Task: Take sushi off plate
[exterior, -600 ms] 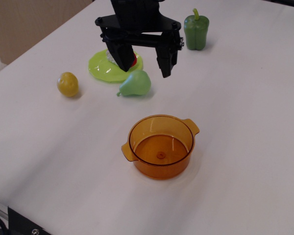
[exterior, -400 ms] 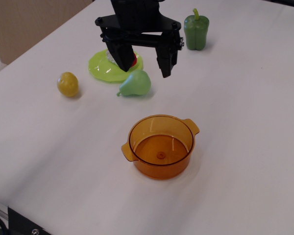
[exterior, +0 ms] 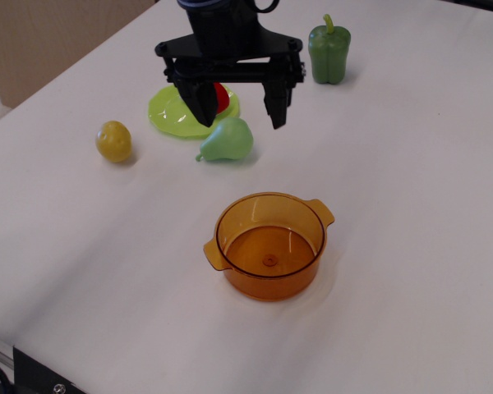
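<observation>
The lime-green plate lies at the back left of the white table. The sushi sits on its right part; only a strip of its red top shows behind my left finger. My black gripper hangs open above the plate's right edge and the pear, its two fingers spread wide. The left finger stands in front of the sushi, and the right finger is over bare table. Nothing is held between them.
A green pear lies just in front of the plate, under the gripper. A yellow lemon is at the left, a green bell pepper at the back right. A transparent orange pot stands in the middle.
The gripper has turned and shifted slightly, so its fingers now hang more level. More of the sushi's red top shows beside the left finger. The objects have not moved.
</observation>
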`<state>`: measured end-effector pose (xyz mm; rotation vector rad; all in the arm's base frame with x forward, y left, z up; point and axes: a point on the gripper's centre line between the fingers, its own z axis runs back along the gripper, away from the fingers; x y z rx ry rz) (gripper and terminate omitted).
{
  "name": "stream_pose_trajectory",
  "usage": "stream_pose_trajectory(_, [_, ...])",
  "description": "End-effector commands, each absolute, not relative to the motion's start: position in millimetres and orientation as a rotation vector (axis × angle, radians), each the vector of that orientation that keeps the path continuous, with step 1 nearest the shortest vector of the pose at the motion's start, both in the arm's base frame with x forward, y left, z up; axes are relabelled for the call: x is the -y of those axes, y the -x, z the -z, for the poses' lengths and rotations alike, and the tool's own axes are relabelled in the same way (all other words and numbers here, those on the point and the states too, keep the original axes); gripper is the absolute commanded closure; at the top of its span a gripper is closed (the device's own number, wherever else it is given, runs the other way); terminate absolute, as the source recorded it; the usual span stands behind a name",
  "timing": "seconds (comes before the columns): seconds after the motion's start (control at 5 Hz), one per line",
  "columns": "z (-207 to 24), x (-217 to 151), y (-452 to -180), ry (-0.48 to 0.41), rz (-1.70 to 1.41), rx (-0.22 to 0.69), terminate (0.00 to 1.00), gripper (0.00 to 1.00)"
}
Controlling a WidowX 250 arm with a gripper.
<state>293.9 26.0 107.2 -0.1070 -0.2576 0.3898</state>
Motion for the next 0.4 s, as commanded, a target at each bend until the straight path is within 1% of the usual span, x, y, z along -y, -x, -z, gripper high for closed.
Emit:
stream_pose_trajectory(0.0, [-107.3,-63.6,-324.1,0.033,-0.864,0.295,0.00,0.00])
stream_pose_trajectory(0.2, [-105.6,-81.3,-342.1,0.040,-1.039,0.272,0.00,0.00])
